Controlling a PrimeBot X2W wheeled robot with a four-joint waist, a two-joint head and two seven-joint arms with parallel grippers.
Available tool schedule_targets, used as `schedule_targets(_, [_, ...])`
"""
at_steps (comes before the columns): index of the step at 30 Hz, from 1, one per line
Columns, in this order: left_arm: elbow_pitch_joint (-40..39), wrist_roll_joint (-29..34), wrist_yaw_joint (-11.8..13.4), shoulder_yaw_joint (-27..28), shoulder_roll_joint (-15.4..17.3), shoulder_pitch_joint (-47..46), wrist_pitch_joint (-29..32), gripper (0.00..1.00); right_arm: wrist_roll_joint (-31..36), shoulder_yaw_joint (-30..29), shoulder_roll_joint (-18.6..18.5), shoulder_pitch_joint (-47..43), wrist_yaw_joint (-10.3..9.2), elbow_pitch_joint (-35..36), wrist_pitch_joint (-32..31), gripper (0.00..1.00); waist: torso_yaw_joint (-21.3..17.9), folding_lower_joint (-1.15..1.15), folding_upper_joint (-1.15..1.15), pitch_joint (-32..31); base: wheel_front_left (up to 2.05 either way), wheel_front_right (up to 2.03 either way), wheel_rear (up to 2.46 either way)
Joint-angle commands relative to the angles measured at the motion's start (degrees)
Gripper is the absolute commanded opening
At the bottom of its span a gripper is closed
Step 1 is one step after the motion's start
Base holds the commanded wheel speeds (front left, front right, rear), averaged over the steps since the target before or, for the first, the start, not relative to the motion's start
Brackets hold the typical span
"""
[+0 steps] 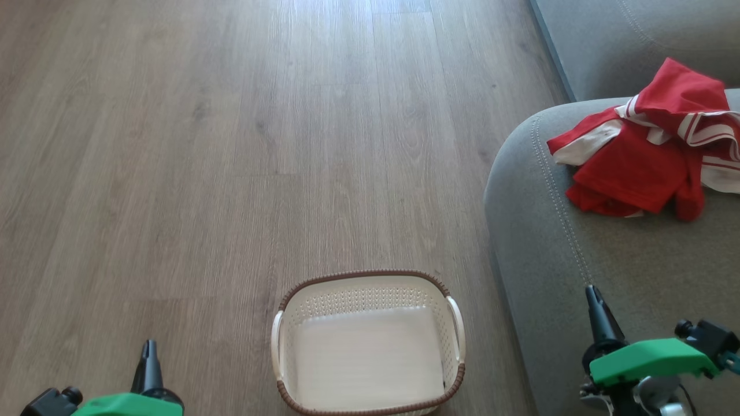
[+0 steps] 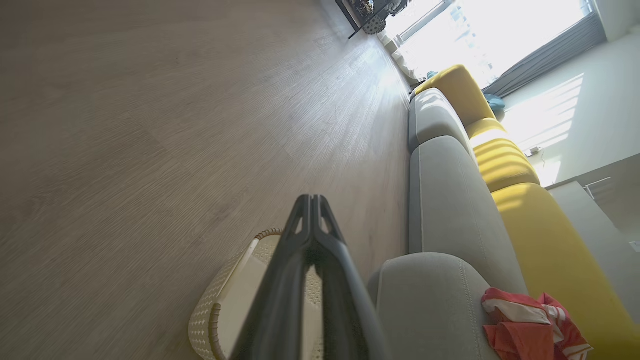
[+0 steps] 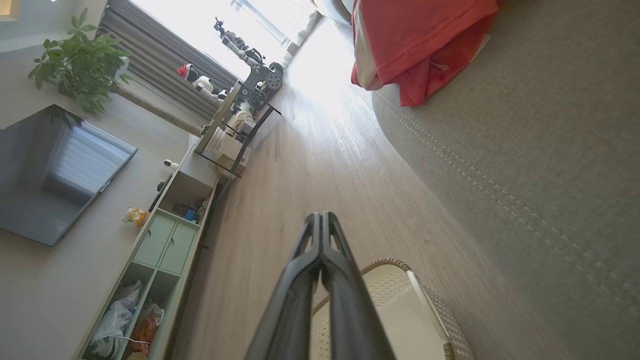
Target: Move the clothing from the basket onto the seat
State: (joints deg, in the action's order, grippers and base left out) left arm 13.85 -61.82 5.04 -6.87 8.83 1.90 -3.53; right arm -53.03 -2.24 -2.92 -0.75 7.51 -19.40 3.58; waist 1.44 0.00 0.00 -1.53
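The red clothing [image 1: 642,156] with white stripes is lying crumpled on the grey seat [image 1: 555,242]. The cream basket [image 1: 368,344] with its brown rim sits upright on the floor just beside it.

This is a home living room. A long grey sofa [image 2: 450,200] with yellow back cushions [image 2: 505,162] stands on a wood-look plank floor [image 1: 231,144]. Across from it are a wall-mounted television [image 3: 55,175], a low cabinet with pale green drawers [image 3: 165,245], a potted plant [image 3: 75,75] and a curtained window [image 3: 200,30].
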Motion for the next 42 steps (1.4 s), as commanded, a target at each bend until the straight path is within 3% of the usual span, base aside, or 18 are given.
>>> schedule_targets(1, [-1.95,-1.17,-0.55,2.04,0.2,-2.62,0.38,0.0,-1.59,0.11,-0.31,3.27,-0.01,2.33,-0.28,0.0,-0.03,0.0,0.0,0.02,0.0,0.0,0.0])
schedule_targets(42, [-4.12,-21.81,-5.51,10.14,-4.13,-6.26,7.14,0.0,-29.37,-1.65,-1.21,6.77,-0.02,3.81,-6.13,0.0,-1.05,0.0,0.0,0.97,0.0,0.0,0.0])
